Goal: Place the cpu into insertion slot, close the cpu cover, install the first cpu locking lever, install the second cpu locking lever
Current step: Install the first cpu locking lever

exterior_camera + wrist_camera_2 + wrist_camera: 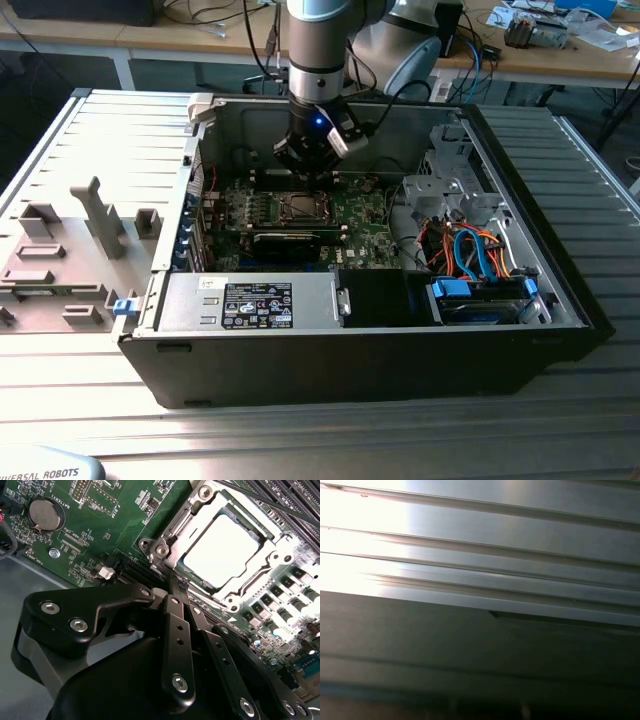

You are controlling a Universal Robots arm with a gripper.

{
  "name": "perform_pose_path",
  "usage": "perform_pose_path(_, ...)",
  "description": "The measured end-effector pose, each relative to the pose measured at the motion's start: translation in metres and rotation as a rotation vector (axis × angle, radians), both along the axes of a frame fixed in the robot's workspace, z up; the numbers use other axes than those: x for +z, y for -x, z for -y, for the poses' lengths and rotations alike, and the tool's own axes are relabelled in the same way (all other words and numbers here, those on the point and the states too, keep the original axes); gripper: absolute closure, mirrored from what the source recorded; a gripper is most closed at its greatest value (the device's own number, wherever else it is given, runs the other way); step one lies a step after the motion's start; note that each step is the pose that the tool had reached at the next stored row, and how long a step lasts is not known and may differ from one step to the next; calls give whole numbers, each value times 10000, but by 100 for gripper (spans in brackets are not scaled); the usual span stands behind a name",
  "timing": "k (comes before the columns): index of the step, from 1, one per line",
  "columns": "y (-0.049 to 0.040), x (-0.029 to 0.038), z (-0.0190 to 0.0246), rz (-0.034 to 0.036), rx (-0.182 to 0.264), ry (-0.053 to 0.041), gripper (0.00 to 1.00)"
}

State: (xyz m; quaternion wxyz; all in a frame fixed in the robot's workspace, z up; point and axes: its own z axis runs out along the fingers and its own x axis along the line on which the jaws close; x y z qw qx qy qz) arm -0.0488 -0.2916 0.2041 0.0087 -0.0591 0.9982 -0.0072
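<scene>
While the cpu (pixel 222 550) lies flat in its socket on the green motherboard (pixel 100 535), the cpu cover (pixel 250 587) sits closed down around it, its square window framing the bright metal top. Just beside the cover's corner, the gripper (pixel 178 587) has its black fingers (pixel 175 625) drawn together to a narrow tip, holding nothing visible. Seen from outside, the gripper (pixel 305 160) hangs inside the open computer case (pixel 560 290), near its rear wall, over the socket.

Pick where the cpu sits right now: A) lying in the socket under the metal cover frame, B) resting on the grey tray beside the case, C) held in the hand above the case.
A: in the second wrist view the cpu lies in the socket, framed by the cover.
</scene>
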Motion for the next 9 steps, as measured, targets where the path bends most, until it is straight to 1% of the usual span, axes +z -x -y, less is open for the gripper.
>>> perform_pose_path(3,-4,-3,1,4,0,-5,89)
perform_pose_path(9,-4,-4,20,4,-1,-5,89)
